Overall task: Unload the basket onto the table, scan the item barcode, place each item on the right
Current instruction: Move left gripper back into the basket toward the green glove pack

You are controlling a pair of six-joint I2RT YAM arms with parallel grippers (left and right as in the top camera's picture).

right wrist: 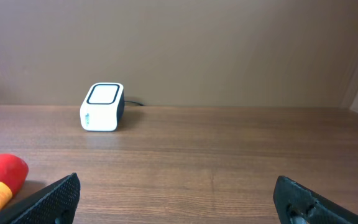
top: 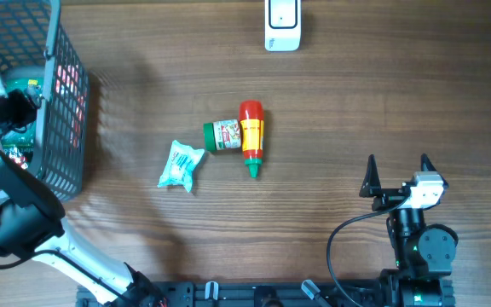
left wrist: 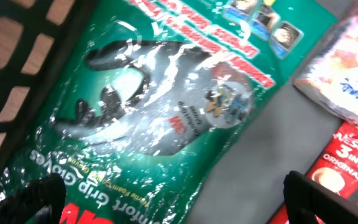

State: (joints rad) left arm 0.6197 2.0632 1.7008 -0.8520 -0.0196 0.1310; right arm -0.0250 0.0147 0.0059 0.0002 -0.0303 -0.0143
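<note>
The left wrist and overhead views are showing a green glove packet [left wrist: 154, 112] inside the basket [top: 66, 111], below released left fingers [left wrist: 33, 199]. Overhead, three items are lying on the counter [top: 356, 94]: one pouch [top: 181, 165], one jar [top: 222, 136], one red bottle [top: 251, 136]. One scanner [top: 282, 24] is sitting beyond. Right fingers [top: 371, 177] are gaping, empty.

green glove pack [left wrist: 154, 118] reads "comfort grip gloves"; red sachet [left wrist: 348, 163] reads "nescafe 3 in 1 original".

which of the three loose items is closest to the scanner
The red bottle with the green tip. It lies right of the jar and the teal packet, with its red end toward the scanner.
</note>
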